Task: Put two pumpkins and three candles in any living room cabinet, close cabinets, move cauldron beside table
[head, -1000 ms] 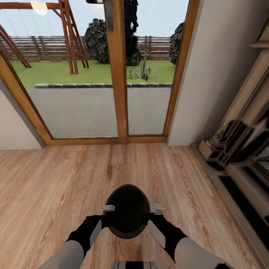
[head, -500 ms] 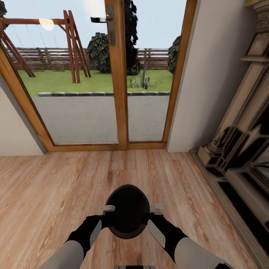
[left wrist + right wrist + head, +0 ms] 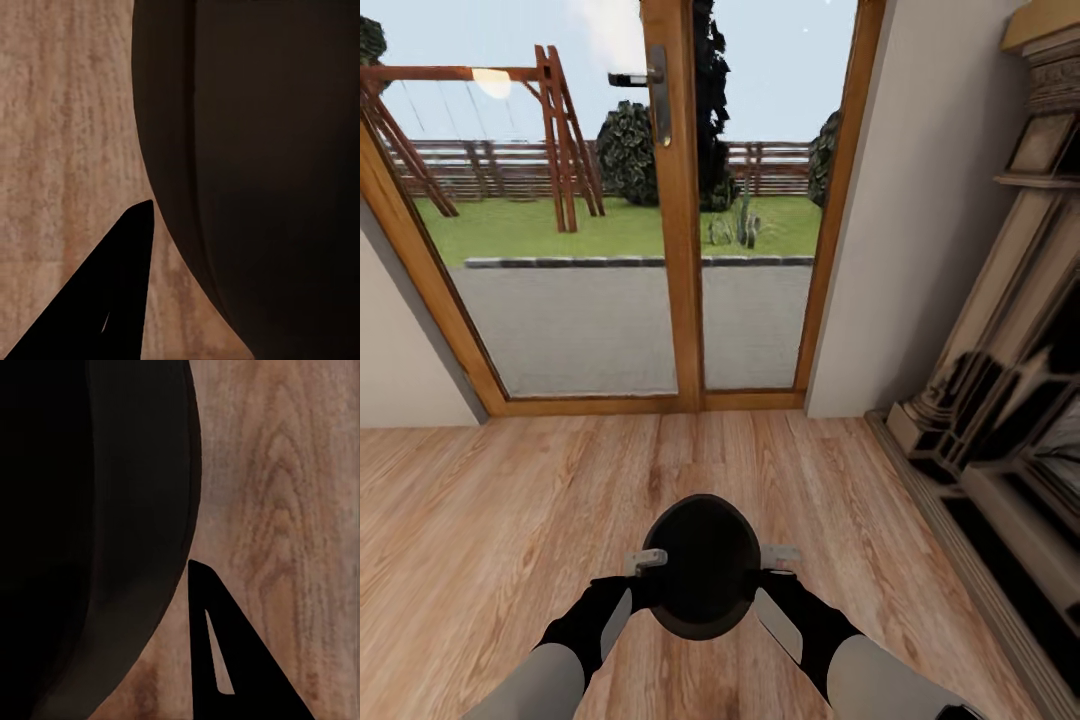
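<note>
Head view: cauldron (image 3: 701, 565) sits low centre, held off the floor (image 3: 490, 520) between both arms, mouth facing up, inside just dark, contents can't be made out. Left gripper (image 3: 643, 568) is against its left flank, right gripper (image 3: 768, 562) against its right flank; a pale finger (image 3: 651, 557) sticks out beside the rim on the left and another on the right. Each gripper appears to pinch the cauldron wall, one finger outside, the other hidden, so I read both as clamped on it, though the inner fingers can't be seen. Left wrist view: curved black cauldron wall (image 3: 255, 165) close up over wood planks, one black finger (image 3: 97, 300) just beside the wall on the outside. Right wrist view: same picture mirrored, cauldron wall (image 3: 97, 525) with one black finger (image 3: 225, 652) near it, floor beyond. Room to move: bare plank floor ahead and to the left. Straight ahead a glazed door (image 3: 680, 200) in a wood frame, yard behind it. Wall (image 3: 920, 200) meets the door frame on the right, and a pale carved fireplace surround (image 3: 1000, 400) runs along the right edge, its base plinth near the arm's side but apart from it.
</note>
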Motion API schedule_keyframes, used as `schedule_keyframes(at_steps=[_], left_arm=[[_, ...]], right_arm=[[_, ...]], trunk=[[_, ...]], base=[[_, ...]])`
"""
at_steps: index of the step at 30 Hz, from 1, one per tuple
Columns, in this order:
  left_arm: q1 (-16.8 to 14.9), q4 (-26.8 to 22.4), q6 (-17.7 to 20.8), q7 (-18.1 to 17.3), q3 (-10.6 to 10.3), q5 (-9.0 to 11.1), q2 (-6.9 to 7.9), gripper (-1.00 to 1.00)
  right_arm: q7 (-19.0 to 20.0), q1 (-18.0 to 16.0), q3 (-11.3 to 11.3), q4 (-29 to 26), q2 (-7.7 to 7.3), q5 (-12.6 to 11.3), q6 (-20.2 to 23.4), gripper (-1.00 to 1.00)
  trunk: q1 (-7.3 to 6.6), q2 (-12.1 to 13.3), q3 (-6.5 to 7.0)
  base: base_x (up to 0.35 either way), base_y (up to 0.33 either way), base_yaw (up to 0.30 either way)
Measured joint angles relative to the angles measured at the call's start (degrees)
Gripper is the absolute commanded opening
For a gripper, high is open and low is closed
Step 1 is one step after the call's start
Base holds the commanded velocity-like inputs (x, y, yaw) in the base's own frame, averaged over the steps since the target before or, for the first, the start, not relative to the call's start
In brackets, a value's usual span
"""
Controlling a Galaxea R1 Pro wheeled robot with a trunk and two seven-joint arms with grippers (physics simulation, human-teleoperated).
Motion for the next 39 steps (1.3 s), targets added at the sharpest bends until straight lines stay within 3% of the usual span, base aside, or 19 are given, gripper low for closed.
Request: schedule_keyframes(at_steps=[4,8,11,18,36,37,39], left_arm=[[-0.04,-0.22,0.03,0.17,0.59,-1.01,0.19,-1.0],[-0.04,-0.24,0.05,0.13,0.65,-0.96,0.39,-1.0],[0.15,-0.68,0.21,0.28,1.04,-2.82,-0.08,-1.0],[0.12,-0.6,0.98,0.27,0.84,-3.77,0.2,-1.0],[0.11,-0.64,1.26,0.02,0.79,-4.08,0.3,-1.0],[0.15,-0.69,1.27,0.51,0.26,-2.97,0.32,-1.0],[0.15,-0.69,1.27,0.51,0.24,-2.96,0.32,-1.0]], right_arm=[[3.57,0.05,-0.1,0.68,-0.29,0.52,-0.75,-1.0],[4.34,0.03,-0.12,1.48,-0.06,0.53,-2.05,-1.0],[4.28,-0.04,-0.3,2.24,0.0,0.4,-2.37,-1.0],[4.36,-0.13,-0.22,2.06,0.0,0.42,-2.28,-1.0],[4.27,-0.13,-0.17,2.07,0.0,-0.21,-2.29,-1.0],[4.28,-0.17,-0.26,2.07,0.0,0.12,-2.32,-1.0],[4.28,-0.17,-0.25,2.08,0.0,0.09,-2.32,-1.0]], trunk=[[-0.88,1.6,0.72],[-1.76,3.21,1.44],[-1.75,3.2,1.43],[-1.75,3.2,1.43],[-1.75,3.2,1.43],[-1.75,3.2,1.43],[-1.75,3.2,1.43]], base=[[0.0,0.0,0.0],[0.0,0.0,0.0],[0.0,0.0,0.0],[0.0,0.0,0.0],[0.0,0.0,0.0],[0.0,0.0,0.0],[0.0,0.0,0.0]])
